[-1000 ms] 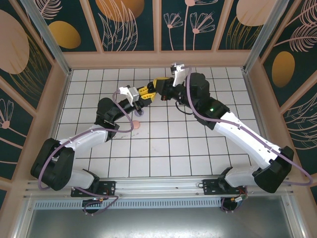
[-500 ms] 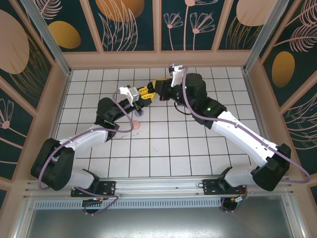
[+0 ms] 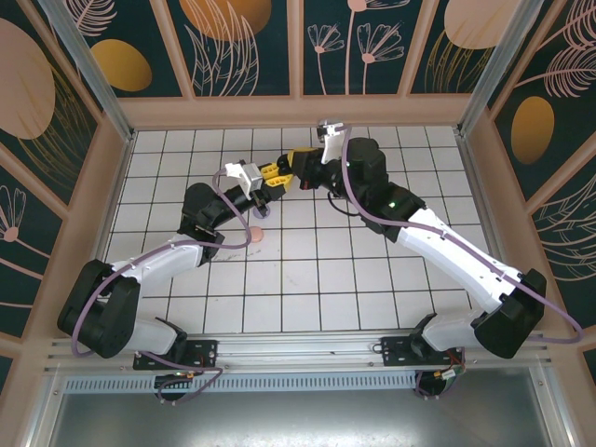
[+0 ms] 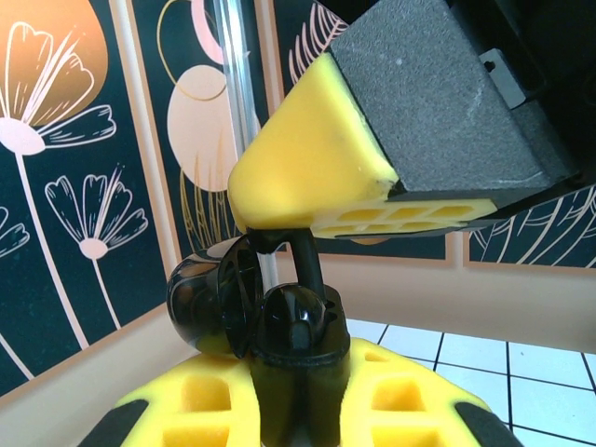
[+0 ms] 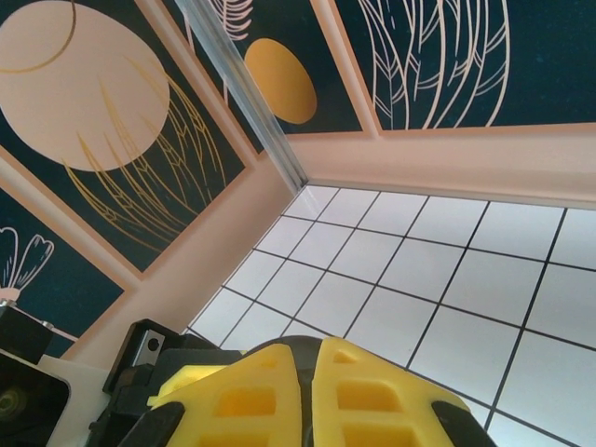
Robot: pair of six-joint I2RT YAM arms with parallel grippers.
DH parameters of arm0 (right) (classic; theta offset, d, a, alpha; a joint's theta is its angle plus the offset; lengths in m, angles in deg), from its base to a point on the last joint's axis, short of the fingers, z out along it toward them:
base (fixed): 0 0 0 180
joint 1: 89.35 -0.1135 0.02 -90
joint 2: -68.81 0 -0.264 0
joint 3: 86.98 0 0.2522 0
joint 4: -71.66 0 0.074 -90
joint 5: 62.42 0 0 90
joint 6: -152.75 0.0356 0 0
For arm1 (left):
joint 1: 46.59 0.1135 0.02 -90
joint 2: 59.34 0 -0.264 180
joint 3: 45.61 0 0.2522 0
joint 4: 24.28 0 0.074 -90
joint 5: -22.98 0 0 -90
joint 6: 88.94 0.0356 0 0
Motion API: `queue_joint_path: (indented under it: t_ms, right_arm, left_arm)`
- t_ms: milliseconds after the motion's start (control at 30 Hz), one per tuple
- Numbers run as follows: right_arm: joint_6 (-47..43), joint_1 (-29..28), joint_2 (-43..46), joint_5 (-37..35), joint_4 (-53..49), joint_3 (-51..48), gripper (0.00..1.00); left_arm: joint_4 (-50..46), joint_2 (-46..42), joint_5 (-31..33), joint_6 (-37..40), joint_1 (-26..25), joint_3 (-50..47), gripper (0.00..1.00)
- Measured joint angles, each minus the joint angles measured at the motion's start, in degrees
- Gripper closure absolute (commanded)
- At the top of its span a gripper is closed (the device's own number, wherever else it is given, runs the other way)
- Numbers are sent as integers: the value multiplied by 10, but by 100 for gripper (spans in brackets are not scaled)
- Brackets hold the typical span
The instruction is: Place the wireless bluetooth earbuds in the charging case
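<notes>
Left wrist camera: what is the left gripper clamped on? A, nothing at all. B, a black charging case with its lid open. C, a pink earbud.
B: the left gripper is shut on the black charging case, its lid flipped open to one side.

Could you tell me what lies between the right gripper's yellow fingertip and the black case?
A thin black earbud stem, seen in the left wrist view, running from the right gripper down into the case.

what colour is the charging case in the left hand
Glossy black. The charging case shows best in the left wrist view.
</notes>
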Motion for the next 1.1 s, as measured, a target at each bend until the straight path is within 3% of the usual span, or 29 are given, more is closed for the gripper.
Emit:
queue_joint_path:
  t_ms: [1100]
  right_arm:
    - [-50,-21,-57,-52,-57,46,95]
  left_arm:
    - [-57,0,15,0,8,0,100]
